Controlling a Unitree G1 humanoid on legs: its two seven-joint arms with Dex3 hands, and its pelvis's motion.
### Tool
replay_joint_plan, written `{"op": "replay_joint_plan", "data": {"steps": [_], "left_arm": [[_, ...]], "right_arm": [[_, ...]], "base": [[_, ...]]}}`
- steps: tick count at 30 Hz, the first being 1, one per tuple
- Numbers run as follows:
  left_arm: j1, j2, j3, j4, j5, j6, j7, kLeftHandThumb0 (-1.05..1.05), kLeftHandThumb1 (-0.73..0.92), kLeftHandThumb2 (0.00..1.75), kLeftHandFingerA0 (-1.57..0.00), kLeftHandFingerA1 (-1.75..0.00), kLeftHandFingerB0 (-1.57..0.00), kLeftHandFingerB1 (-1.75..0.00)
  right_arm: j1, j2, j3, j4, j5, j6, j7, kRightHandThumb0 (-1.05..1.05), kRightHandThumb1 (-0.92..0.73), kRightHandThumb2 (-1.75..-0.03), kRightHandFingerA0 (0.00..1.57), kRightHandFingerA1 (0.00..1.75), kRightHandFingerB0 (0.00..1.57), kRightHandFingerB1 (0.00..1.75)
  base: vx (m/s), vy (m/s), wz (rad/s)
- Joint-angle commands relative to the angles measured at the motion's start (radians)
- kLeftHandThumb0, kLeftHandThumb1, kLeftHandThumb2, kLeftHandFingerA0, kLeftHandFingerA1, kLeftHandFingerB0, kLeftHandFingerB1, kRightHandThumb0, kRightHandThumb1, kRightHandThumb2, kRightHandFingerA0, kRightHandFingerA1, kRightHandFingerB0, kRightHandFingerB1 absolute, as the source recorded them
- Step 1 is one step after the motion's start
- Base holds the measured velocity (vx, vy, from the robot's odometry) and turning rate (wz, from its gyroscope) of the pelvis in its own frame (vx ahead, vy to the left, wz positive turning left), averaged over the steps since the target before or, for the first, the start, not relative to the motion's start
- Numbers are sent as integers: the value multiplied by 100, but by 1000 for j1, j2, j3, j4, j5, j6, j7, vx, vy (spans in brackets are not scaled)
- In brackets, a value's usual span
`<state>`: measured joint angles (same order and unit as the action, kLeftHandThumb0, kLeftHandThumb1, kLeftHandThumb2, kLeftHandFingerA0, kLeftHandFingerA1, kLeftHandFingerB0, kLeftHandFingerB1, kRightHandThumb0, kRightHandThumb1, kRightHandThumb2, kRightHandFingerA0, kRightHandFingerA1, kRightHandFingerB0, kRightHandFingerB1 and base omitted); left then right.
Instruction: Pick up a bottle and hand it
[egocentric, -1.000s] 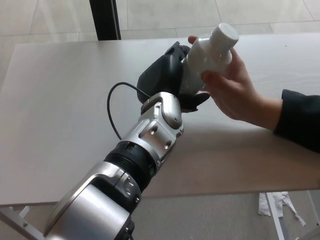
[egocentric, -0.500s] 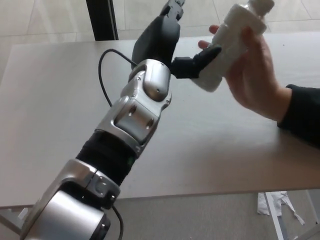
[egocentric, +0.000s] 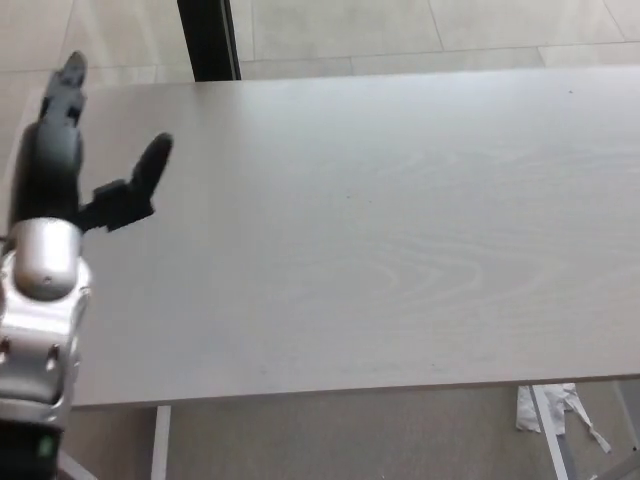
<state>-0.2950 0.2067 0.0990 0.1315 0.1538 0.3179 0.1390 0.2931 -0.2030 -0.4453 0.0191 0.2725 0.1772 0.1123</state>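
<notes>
The wide pale wooden table (egocentric: 400, 230) fills nearly the whole head view, its light grey-white top running from the left edge to the right with nothing lying on it; beyond its far edge is a pale tiled floor (egocentric: 420, 25) and a dark upright post (egocentric: 208, 38), and below the near edge, at the lower right, some scraps of white paper (egocentric: 558, 412) lie on the ground. The robot's silver and black left arm (egocentric: 40, 300) rises along the left border, above the table's left end, and it ends in the black left hand (egocentric: 70, 165), raised with the thumb (egocentric: 140, 180) sticking out to the right and the other fingers (egocentric: 68, 85) pointing up and away, clearly apart and holding nothing. The right hand does not show. The bottle named in the task is nowhere in view: not on the table, not in the hand, and no person's hand can be seen either. Judging from the empty, spread hand and the bare table, the handing-over step looks finished and the arm seems to be at the withdrawal stage. What the next move calls for, as I judge it, is only to bring the left arm down to rest beside the body, clear of the table edge, with no grasp needed
</notes>
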Motion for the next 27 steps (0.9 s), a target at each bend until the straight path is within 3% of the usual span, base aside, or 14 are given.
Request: {"op": "replay_joint_plan", "data": {"steps": [1, 6, 7, 8, 12, 13, 15, 17, 18, 20, 22, 23, 24, 27], "left_arm": [[733, 268, 1098, -186, -475, -88, -378, -105, 64, 98, -2, -41, 0, -15], [781, 380, 1250, 336, -614, -274, -331, -95, 55, 84, 0, -38, 0, 0], [776, 386, 1229, 375, -604, -263, -321, -101, 64, 100, -1, -55, 0, -12], [765, 377, 1197, 388, -590, -238, -309, -84, 72, 62, -8, -69, 0, -1], [725, 283, 1097, 208, -524, -102, -228, -71, 55, 93, -16, -66, 0, -26], [730, 251, 1063, 144, -506, -74, -227, -67, 75, 64, -12, -70, 0, -25], [722, 207, 1017, 100, -498, -39, -230, -68, 56, 93, -21, -64, -1, -32], [699, 158, 956, 80, -484, -13, -225, -70, 54, 91, -27, -65, -5, -43], [706, 149, 901, 83, -451, -9, -240, -72, 72, 61, -42, -65, -14, -39], [752, 139, 794, 61, -395, 4, -317, -72, 74, 62, -37, -66, -17, -39], [774, 147, 752, 69, -395, -10, -380, -75, 57, 95, -37, -66, -18, -48], [809, 156, 712, 78, -390, -66, -455, -77, 72, 62, -45, -66, -30, -42], [822, 166, 697, 64, -400, -46, -486, -80, 72, 62, -45, -66, -27, -43], [858, 178, 669, 51, -392, -70, -522, -81, 77, 63, -54, -61, -29, -45]], "right_arm": [[25, -94, -129, 54, 41, 35, 2, -79, -59, -58, 82, 100, 31, 65], [11, -103, -143, 74, 35, 20, -13, -78, -60, -57, 75, 99, 32, 65], [10, -100, -145, 77, 35, 17, -18, -75, -44, -92, 94, 110, 31, 65], [13, -99, -145, 76, 28, 14, -24, -77, -60, -59, 92, 125, 30, 64], [25, -94, -154, 78, 35, 8, -18, -78, -42, -89, 104, 118, 31, 65], [24, -91, -158, 72, 42, 22, -20, -78, -58, -58, 89, 110, 33, 63], [37, -97, -154, 67, 27, 19, -14, -77, -60, -59, 78, 107, 31, 63], [33, -98, -152, 74, 19, 15, -15, -75, -61, -59, 95, 119, 31, 61], [34, -93, -150, 74, 18, 11, -17, -75, -61, -59, 79, 103, 31, 62], [39, -87, -153, 79, 22, -3, -9, -78, -59, -59, 76, 98, 30, 62], [39, -87, -155, 82, 21, -3, -5, -80, -45, -96, 74, 93, 26, 63], [39, -91, -151, 93, 12, -3, -4, -81, -46, -96, 77, 94, 26, 62], [39, -88, -154, 92, 13, -1, -5, -77, -61, -58, 74, 96, 31, 60], [52, -78, -168, 87, 24, 6, -3, -76, -59, -58, 89, 110, 34, 60]], "base": [[0, 0, 0], [0, 0, 0], [0, 0, 0], [0, 0, 0], [0, 0, 0], [0, 0, 0], [0, 0, 0], [0, 0, 0], [0, 0, 0], [0, 0, 0], [0, 0, 0], [0, 0, 0], [0, 0, 0], [0, 0, 0]]}}
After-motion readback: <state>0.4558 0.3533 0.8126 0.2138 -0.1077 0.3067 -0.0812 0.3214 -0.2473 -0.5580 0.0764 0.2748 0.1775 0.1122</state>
